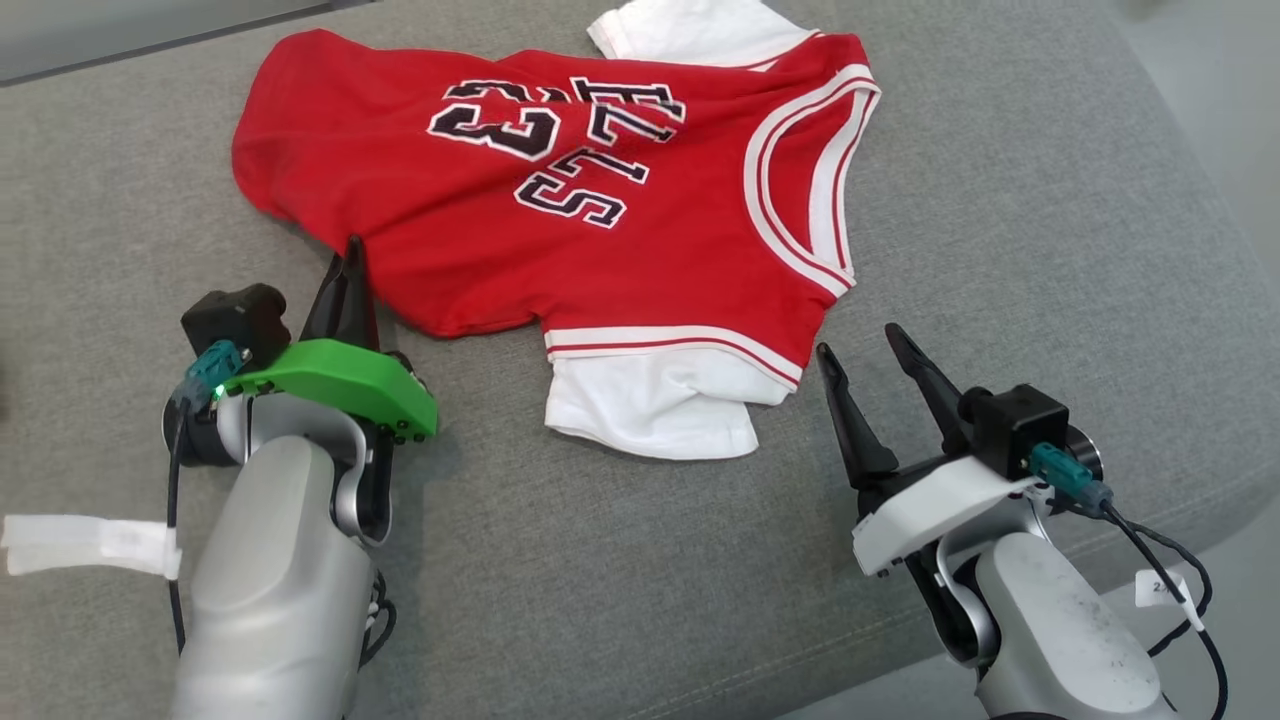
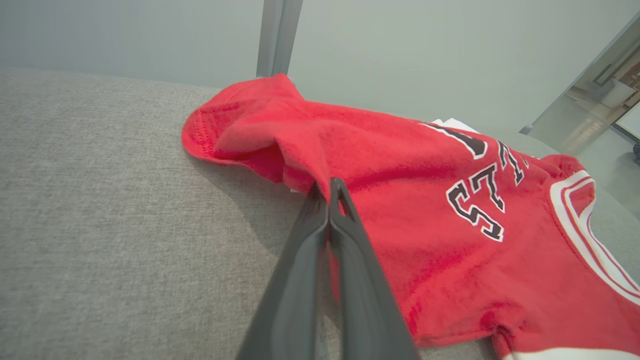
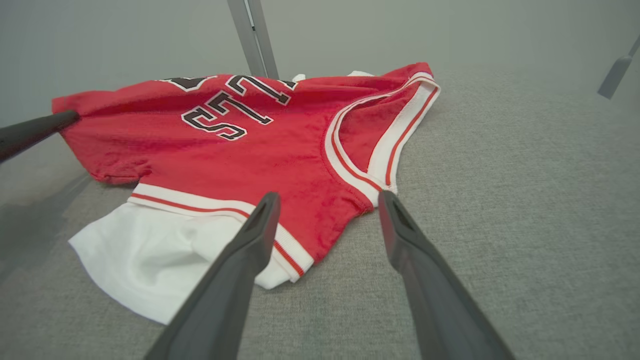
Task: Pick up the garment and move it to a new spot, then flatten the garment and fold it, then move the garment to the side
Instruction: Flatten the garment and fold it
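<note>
Grey woven upholstery covers the broad cushion (image 1: 640, 560) that carries everything, with a pale wall and a metal post (image 2: 277, 35) behind it in the left wrist view.

At the far left a white tape strip (image 1: 90, 545) hangs from the left arm's cable. Just right of it, under a green wrist cover (image 1: 340, 385), the left gripper (image 1: 352, 250) has its two dark fingers pressed together. Their tips meet the near hem of the red jersey (image 1: 640, 230) at its left end. In the left wrist view the closed tips (image 2: 330, 187) sit right against a raised fold of red cloth. Whether any cloth is pinched between them I cannot tell.

The jersey lies rumpled across the middle of the cushion, with its hem towards the left and its neckline towards the right. A black number 23 (image 1: 500, 120) and black lettering face upward. A white sleeve (image 1: 650, 400) with red-striped trim sticks out from its near edge, between the two grippers. A second white sleeve (image 1: 690, 30) shows at the far edge. The white and red neckline trim (image 1: 800, 190) curves along the jersey's right side.

Further right the right gripper (image 1: 860, 342), on a white wrist cover (image 1: 930, 500), holds its fingers spread apart and grips nothing. It sits just beside the jersey's near right corner. In the right wrist view its fingers (image 3: 270, 210) frame that corner below the neckline, and bare cushion runs out to the right. Nothing lies between either gripper and the cloth.
</note>
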Controlling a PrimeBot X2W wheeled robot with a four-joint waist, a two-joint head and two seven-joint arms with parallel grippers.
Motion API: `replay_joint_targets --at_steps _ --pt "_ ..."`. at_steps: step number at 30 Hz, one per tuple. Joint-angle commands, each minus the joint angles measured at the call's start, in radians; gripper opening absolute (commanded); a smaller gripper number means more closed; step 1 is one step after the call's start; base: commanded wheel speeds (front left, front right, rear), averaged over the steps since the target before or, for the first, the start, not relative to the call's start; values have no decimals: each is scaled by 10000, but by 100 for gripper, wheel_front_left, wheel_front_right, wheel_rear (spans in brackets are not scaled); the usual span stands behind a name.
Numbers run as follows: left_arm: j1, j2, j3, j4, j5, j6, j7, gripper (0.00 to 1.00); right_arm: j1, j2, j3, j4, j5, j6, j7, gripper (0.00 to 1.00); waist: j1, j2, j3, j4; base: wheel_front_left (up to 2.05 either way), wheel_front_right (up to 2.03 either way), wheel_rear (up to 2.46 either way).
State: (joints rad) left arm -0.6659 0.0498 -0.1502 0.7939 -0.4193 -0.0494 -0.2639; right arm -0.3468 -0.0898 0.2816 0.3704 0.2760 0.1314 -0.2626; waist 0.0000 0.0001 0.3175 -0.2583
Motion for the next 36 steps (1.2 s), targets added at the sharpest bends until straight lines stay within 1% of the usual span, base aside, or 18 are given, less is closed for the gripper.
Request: replay_joint_targets --at_steps 1,6,10,12,14,17,21,23,27,30,31,32,33,34,36 --pt "293 46 152 -163 167 -50 -3 0 228 -44 -26 40 32 -14 -33 100 0 -1 -398 470 0 0 0" --pt "991 44 477 -680 571 -38 -3 0 455 -97 -250 129 117 -14 -33 100 0 -1 -815 1367 0 0 0" --pt "1565 122 768 -771 851 58 -3 0 644 -55 -360 254 235 -14 -35 100 0 -1 -1039 2106 0 0 0" --pt "1804 215 910 -788 947 97 -3 0 656 -24 -353 296 283 -14 -35 100 0 -1 -1122 2366 0 0 0" --pt "2062 371 1056 -747 1058 205 -3 0 717 18 -355 382 319 -14 -34 100 0 -1 -1226 2560 0 0 0" --pt "2190 670 1206 -1019 1427 536 -3 0 759 85 -367 480 389 -14 -35 100 0 -1 -1323 2722 0 0 0" --pt "1955 892 943 -1430 2027 604 -3 0 810 167 -254 653 474 -14 -35 100 0 -1 -1433 2698 0 0 0" --pt "1708 884 626 -1367 2281 476 -3 0 762 199 -156 748 549 -14 -34 100 0 -1 -1452 2529 0 0 0" --pt "1032 597 -234 -812 2771 99 74 0 589 253 41 930 643 -14 -35 100 0 -1 -1413 1929 0 0 0" --pt "723 402 -610 -362 2822 -85 183 0 536 273 97 991 670 -14 -34 100 0 -1 -1386 1588 0 0 0" --pt "590 327 -782 -102 2813 -171 259 2 532 272 117 1032 698 -14 -35 100 0 -1 -1374 1427 0 0 0" --pt "503 257 -948 205 2781 -228 371 31 535 272 131 1058 709 -14 -34 100 0 -1 -1373 1274 0 0 0" --pt "409 184 -1106 479 2737 -284 415 80 539 269 125 1087 703 -14 -35 100 0 -1 -1371 1134 0 0 0" --pt "286 85 -1414 931 2650 -370 419 100 582 262 87 1133 717 -14 -34 100 0 -1 -1386 908 0 0 0" --pt "303 55 -1591 1353 2472 -395 390 100 667 249 53 1160 710 -14 -34 100 0 -1 -1409 782 0 0 0"
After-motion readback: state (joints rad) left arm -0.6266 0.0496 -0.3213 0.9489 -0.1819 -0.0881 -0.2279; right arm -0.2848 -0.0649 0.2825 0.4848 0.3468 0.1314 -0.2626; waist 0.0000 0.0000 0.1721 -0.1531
